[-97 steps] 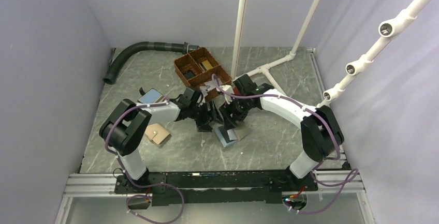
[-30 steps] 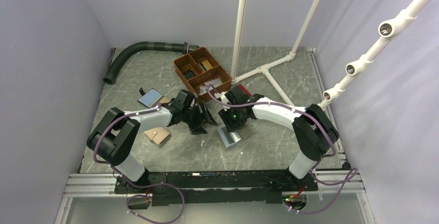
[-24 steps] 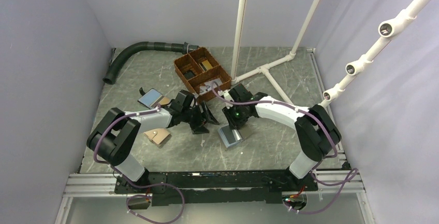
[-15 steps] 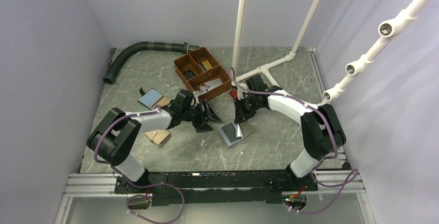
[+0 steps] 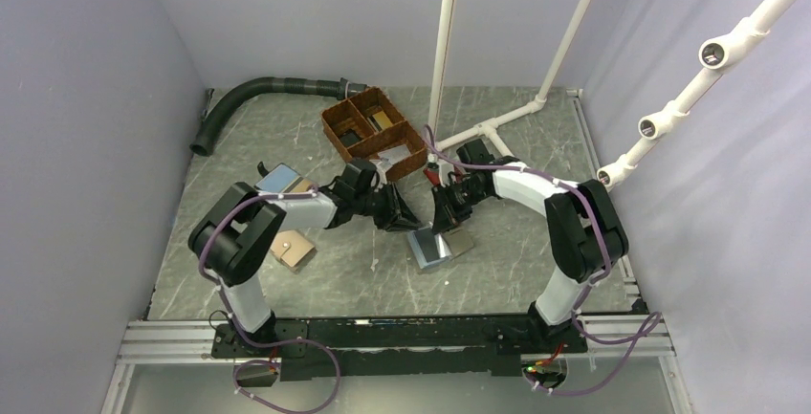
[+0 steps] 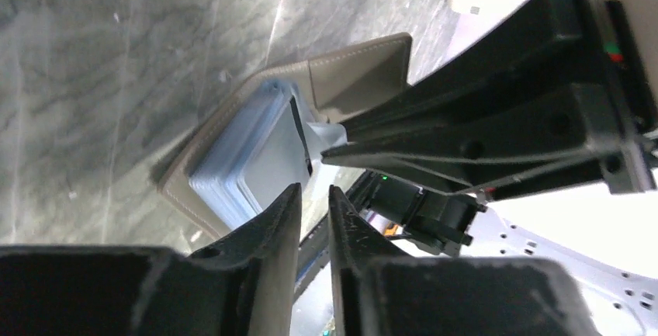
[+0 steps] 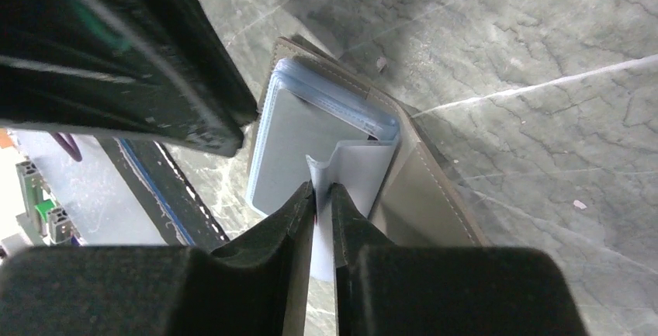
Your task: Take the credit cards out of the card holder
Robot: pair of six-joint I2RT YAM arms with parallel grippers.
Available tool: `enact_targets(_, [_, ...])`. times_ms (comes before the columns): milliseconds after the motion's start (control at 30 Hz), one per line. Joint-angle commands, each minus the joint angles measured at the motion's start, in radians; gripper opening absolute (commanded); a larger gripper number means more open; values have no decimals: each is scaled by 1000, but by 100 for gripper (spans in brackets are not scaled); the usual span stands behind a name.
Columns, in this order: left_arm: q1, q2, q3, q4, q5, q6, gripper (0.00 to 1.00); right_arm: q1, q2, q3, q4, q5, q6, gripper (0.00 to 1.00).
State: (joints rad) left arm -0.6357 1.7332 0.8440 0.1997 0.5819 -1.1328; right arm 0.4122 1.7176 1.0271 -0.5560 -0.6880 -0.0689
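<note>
The card holder (image 5: 435, 246) lies open on the table, taupe outside (image 7: 423, 196) and light blue inside. A pale grey credit card (image 7: 299, 150) lies flat in its left half. My right gripper (image 7: 323, 187) is shut on a thin pale blue flap (image 7: 365, 161) that stands up from the holder's fold. In the top view the right gripper (image 5: 442, 221) hangs just behind the holder. My left gripper (image 5: 406, 218) points at the holder from the left. Its jaws in the left wrist view (image 6: 314, 190) are nearly closed, with only a thin slit and nothing between them. The holder (image 6: 248, 150) lies beyond them.
A brown divided basket (image 5: 375, 132) stands behind the grippers. A blue wallet (image 5: 280, 180) and a tan wallet (image 5: 290, 248) lie by the left arm. A black hose (image 5: 258, 89) curves at the back left. White pipes (image 5: 445, 51) rise at the back.
The left gripper slid right toward the holder and drew its jaws nearly together. The right gripper came down a little and now pinches the flap.
</note>
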Motion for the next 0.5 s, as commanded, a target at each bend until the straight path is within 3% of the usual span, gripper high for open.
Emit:
enact_targets(0, [-15, 77, 64, 45, 50, -3, 20, 2, -54, 14, -14, 32, -40, 16])
enact_targets(200, [-30, 158, 151, 4, 68, 19, 5, 1, -92, 3, -2, 112, -49, 21])
enact_targets(333, [-48, 216, 205, 5, 94, 17, 4, -1, -123, 2, -5, 111, -68, 34])
enact_targets(467, [-65, 254, 257, -20, 112, 33, 5, -1, -159, -1, -12, 101, -90, 36])
